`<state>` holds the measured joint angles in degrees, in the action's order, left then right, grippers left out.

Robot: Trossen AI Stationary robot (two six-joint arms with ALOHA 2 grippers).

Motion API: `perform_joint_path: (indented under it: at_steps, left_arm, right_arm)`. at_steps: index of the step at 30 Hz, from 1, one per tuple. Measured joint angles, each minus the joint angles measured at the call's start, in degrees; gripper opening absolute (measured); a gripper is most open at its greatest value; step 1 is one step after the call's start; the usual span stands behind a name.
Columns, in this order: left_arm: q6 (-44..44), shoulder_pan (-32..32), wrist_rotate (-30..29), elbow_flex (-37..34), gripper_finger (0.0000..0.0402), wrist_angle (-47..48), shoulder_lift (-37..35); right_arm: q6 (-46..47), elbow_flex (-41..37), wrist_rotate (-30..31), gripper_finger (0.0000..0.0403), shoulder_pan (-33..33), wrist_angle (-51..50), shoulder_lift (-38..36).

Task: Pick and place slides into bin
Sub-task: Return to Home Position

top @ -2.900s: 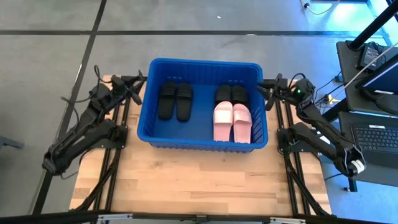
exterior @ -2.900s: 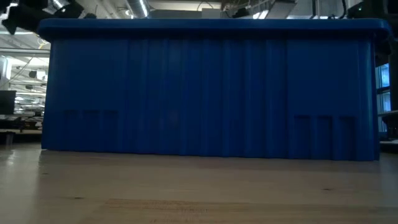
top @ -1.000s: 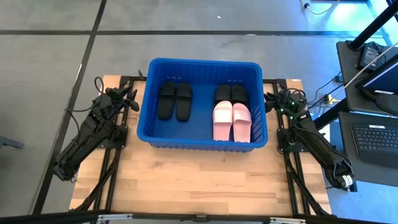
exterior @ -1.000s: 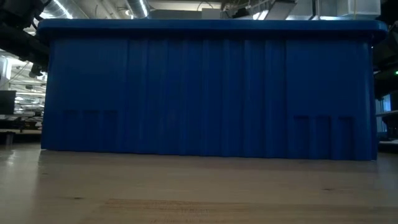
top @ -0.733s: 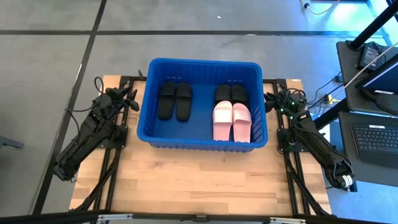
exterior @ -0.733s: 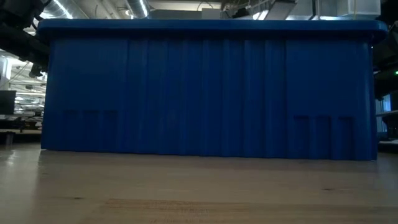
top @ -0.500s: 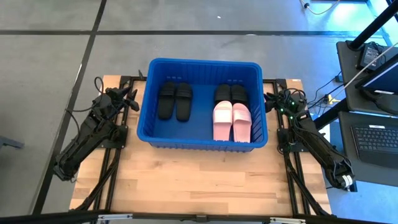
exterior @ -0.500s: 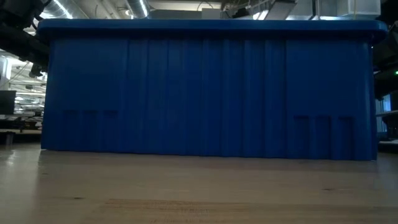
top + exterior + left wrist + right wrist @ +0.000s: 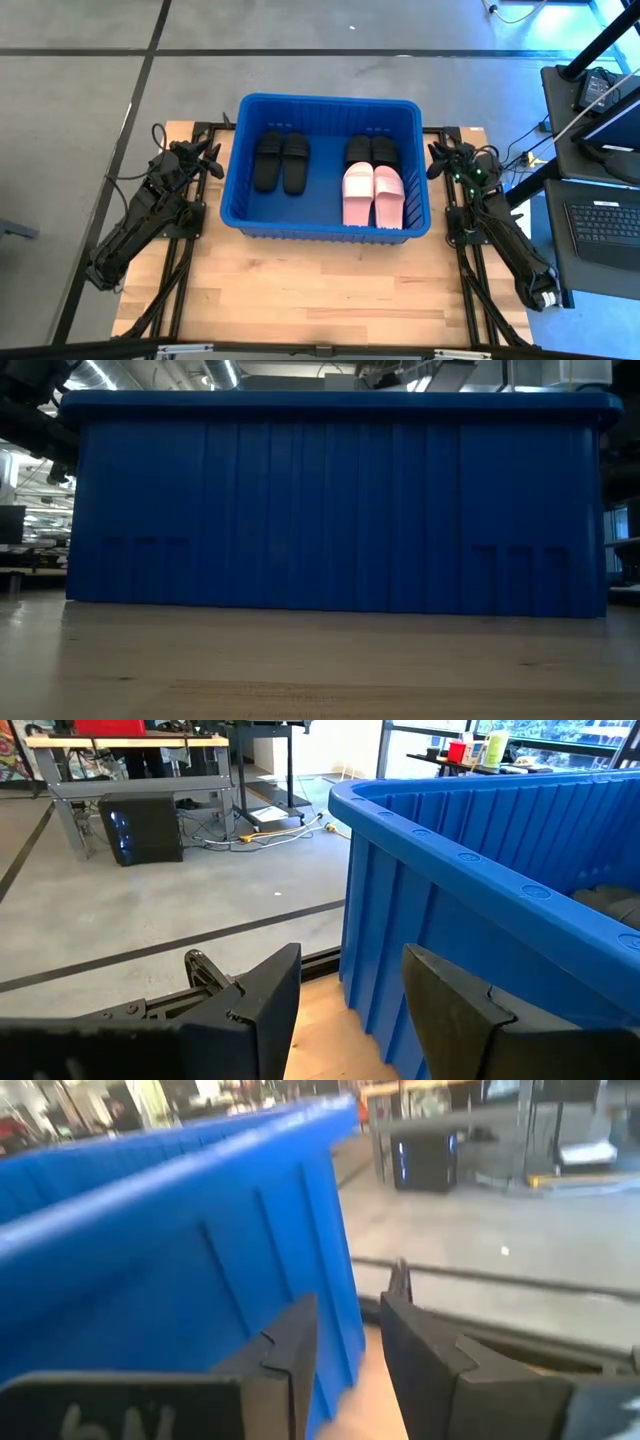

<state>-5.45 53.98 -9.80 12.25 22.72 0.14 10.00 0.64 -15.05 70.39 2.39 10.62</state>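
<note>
Slides (image 9: 358,196) in bin (image 9: 325,100) — left gripper (image 9: 213,160), right gripper (image 9: 434,162) flank it, empty

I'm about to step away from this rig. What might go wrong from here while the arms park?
1. The left gripper sits close beside the bin wall; an inward swing might knock the bin.
2. The right gripper is just as near the opposite wall, and loose cables beside that arm might snag.
The sandals all lie inside the bin, so they look safe.

Wooden table (image 9: 300,290), laptop (image 9: 605,225) beside it
</note>
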Motion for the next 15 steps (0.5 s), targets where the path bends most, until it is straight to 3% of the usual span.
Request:
perform_joint_path:
  at_steps: [6,9,15]
  left_arm:
    - [0.01,0.0,0.01,0.01,0.0171,0.0,0.0]
    - [0.01,0.0,0.02,0.02,0.0171,0.0,0.0]
    - [0.01,0.0,0.0,0.02,0.0171,-0.02,0.0]
  right_arm:
    - [-0.17,0.0,0.0,0.0113,-0.02,0.0,-7.39]
    - [-5.18,0.0,0.2,0.0113,-0.02,0.02,-10.57]
    - [-10.53,0.02,0.41,0.0113,-0.03,-0.09,-10.59]
